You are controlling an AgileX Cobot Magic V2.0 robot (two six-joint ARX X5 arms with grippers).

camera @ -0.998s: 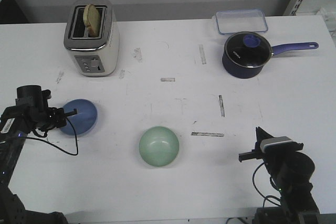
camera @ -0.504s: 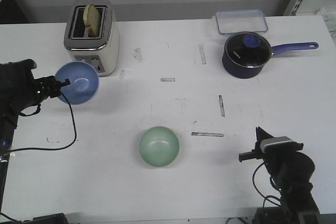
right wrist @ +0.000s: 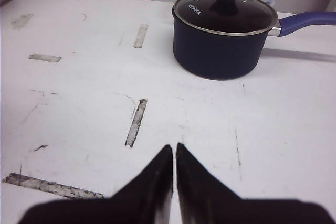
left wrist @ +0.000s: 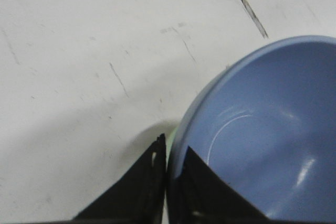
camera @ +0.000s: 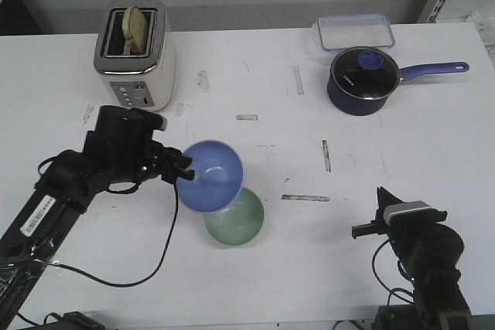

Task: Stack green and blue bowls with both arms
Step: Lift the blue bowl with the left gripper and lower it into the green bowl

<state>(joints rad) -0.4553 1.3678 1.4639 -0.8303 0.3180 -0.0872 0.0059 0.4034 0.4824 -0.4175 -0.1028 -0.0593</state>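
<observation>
- Blue bowl [camera: 212,175]: held off the desk [camera: 433,144] by its rim, tilted, its opening turned up and toward the front camera. From the front view it overlaps the far-left edge of the green bowl, not centred over it.
- Green bowl [camera: 240,222]: upright on the desk, the landmark for this entry. Only a sliver of its rim [left wrist: 169,153] shows in the left wrist view, beside the blue rim.
- Left gripper [camera: 184,168]: jaws pinched on the blue bowl's rim, one finger inside and one outside; it sits to the left of the green bowl.
- Right gripper [right wrist: 174,157]: jaws closed, tips together, holding nothing; parked well to the right of the green bowl, pointing toward the saucepan [right wrist: 223,35].
- Step in hand, as judged: bring the blue bowl over the green one and nest it.
- Handling note: level the blue bowl first, centre it above the green rim, lower until the bases seat, then release. Dropping it tilted or off-centre would likely leave it cocked on the rim or shove the green bowl aside.
- Toaster [camera: 136,53]: far beyond and left of the green bowl, clear of the work.
</observation>
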